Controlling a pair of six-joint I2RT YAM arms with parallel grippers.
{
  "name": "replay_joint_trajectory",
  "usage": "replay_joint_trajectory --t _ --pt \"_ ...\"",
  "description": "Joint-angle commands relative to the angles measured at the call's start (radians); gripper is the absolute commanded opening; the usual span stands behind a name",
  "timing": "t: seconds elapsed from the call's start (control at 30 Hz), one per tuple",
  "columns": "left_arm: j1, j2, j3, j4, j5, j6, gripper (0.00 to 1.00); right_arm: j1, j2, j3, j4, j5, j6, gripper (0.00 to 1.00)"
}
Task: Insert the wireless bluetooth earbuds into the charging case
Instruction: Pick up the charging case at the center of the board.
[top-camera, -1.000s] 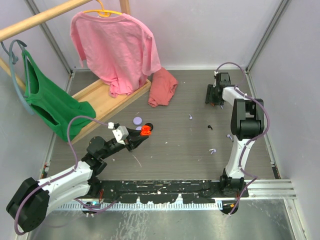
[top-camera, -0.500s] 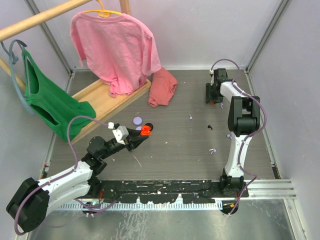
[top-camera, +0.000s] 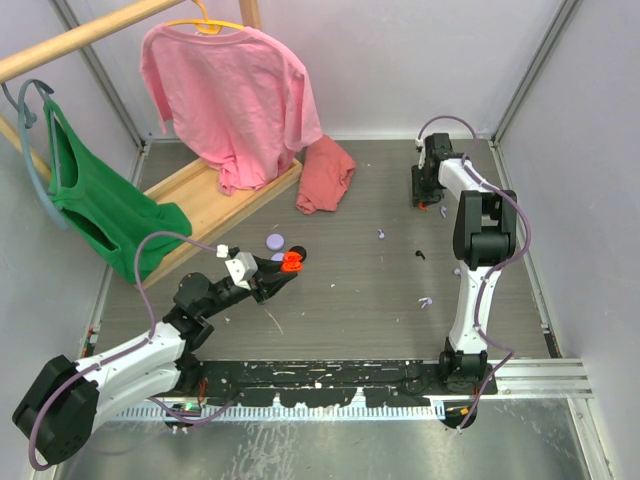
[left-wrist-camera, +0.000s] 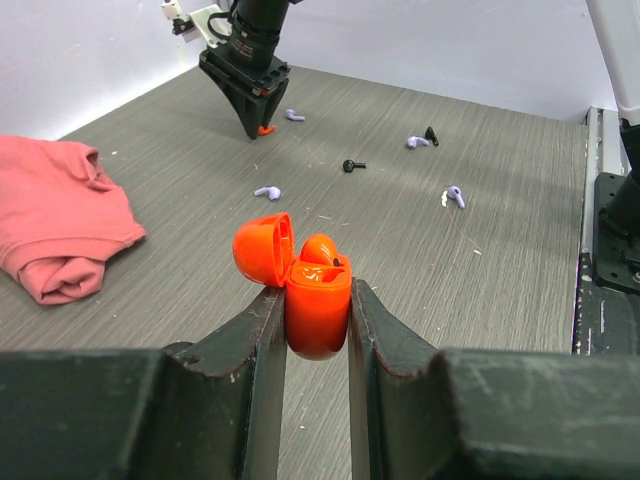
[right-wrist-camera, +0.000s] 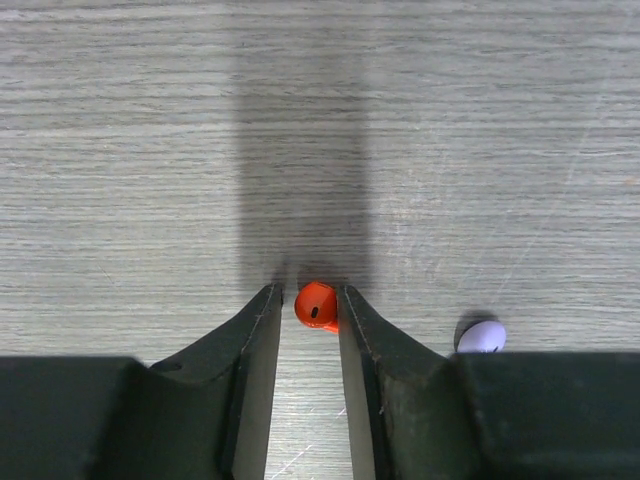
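My left gripper (top-camera: 283, 270) is shut on an orange-red charging case (left-wrist-camera: 318, 305), held above the table with its lid (left-wrist-camera: 262, 248) open; one orange-red earbud (left-wrist-camera: 320, 247) sits in it. My right gripper (right-wrist-camera: 307, 292) points down at the far right of the table (top-camera: 428, 198). Its fingertips straddle a loose orange-red earbud (right-wrist-camera: 317, 305) lying on the table. The right finger touches it and a small gap shows on the left. A lavender earbud (right-wrist-camera: 482, 337) lies just to the right.
Lavender earbuds (top-camera: 382, 235) (top-camera: 426, 301) and a black one (top-camera: 420, 255) lie scattered mid-table. Two lavender round cases (top-camera: 275, 241) lie near the left gripper. A crumpled pink cloth (top-camera: 326, 175) lies at the back. A wooden rack (top-camera: 215, 200) with hanging shirts stands at the left.
The right arm's elbow has swung a little left and farther back while its gripper stays over the orange-red earbud. The left arm has not moved.
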Motion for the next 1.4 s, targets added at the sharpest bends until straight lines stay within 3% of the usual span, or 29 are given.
replay_joint_trajectory --t 0.0,0.2,0.43,0.77,1.37 --pt "-0.004 -0.017 0.015 0.036 0.014 0.01 0.0 -0.005 0.049 0.014 -0.039 0.054 -0.007 0.33" --pt "-0.006 -0.019 0.016 0.036 0.016 0.009 0.0 -0.006 0.024 -0.01 -0.045 0.053 0.013 0.22" --pt "-0.006 -0.018 0.017 0.036 0.017 0.007 0.0 -0.005 -0.017 -0.063 -0.03 0.03 0.071 0.19" --pt "-0.006 -0.017 0.017 0.034 0.016 0.007 0.0 -0.005 -0.067 -0.15 -0.017 0.033 0.126 0.46" --pt "-0.009 -0.02 0.018 0.033 0.019 0.007 0.0 0.024 -0.142 -0.214 0.01 -0.039 0.091 0.44"
